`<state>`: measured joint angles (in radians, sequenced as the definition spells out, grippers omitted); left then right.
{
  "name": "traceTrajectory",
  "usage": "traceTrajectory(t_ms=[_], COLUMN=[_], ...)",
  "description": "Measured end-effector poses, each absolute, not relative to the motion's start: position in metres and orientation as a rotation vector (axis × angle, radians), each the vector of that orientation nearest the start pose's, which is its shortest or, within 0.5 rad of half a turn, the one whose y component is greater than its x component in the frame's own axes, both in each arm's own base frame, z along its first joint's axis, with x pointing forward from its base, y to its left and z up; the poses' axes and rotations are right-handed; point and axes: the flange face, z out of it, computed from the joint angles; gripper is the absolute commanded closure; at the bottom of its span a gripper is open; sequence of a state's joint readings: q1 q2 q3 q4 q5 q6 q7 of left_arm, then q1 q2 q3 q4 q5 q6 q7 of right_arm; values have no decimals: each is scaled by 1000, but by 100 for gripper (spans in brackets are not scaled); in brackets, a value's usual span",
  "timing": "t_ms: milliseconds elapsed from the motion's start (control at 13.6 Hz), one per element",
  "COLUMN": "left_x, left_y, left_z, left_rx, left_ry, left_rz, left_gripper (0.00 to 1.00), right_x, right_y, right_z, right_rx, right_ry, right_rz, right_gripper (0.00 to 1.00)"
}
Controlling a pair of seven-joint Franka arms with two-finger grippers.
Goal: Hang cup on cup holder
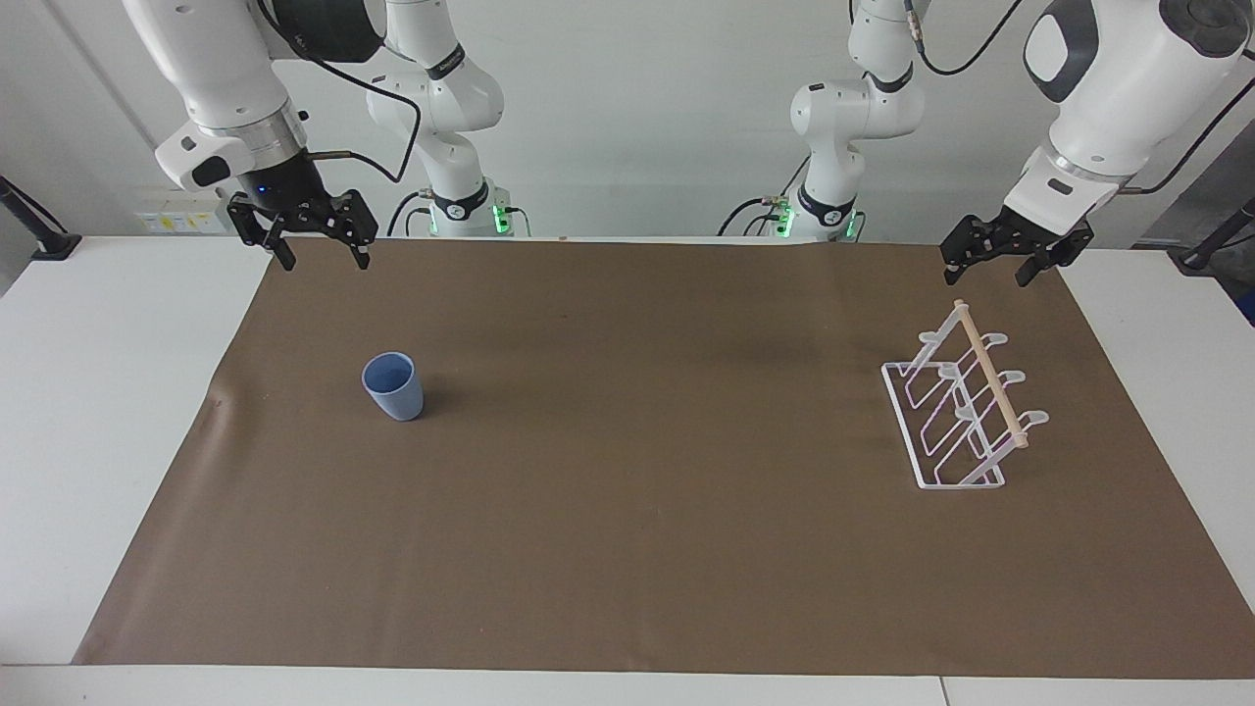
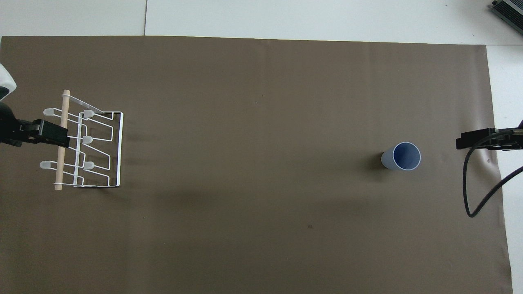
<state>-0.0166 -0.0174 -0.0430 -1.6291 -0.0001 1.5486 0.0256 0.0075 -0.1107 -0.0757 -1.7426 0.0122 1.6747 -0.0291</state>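
Note:
The light-blue cup [image 1: 393,386] [image 2: 401,156] stands upright, mouth up, on the brown mat toward the right arm's end of the table. The white wire cup holder [image 1: 966,412] [image 2: 86,147] with its wooden dowel stands toward the left arm's end. My right gripper [image 1: 316,247] [image 2: 474,139] hangs open in the air over the mat toward the right arm's end, apart from the cup. My left gripper [image 1: 990,265] [image 2: 53,133] hangs open above the mat close to the holder's dowel end, touching nothing. Neither holds anything.
A brown mat [image 1: 647,510] [image 2: 261,212] covers most of the white table [image 1: 98,412]. A black cable [image 2: 470,192] loops down from the right arm. A dark device corner [image 2: 508,10] shows at the table's edge farthest from the robots.

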Motion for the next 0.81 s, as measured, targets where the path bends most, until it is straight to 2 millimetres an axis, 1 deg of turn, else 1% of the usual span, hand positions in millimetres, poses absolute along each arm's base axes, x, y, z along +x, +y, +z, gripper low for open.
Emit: traceTrajectory(t_ms=[514, 661, 808], left_x=[544, 544, 544], left_y=[-33, -33, -33], left_z=[605, 605, 605], left_rx=[-3135, -3135, -3135], left_ry=[134, 134, 134], left_rz=[99, 99, 99], left_gripper=[0, 0, 0], right_x=[526, 527, 531], right_y=[-37, -37, -37], right_z=[610, 597, 574], right_rx=[-3122, -3121, -3121], right_ry=[62, 63, 65], right_rz=[-61, -53, -105], right_gripper=[0, 0, 0])
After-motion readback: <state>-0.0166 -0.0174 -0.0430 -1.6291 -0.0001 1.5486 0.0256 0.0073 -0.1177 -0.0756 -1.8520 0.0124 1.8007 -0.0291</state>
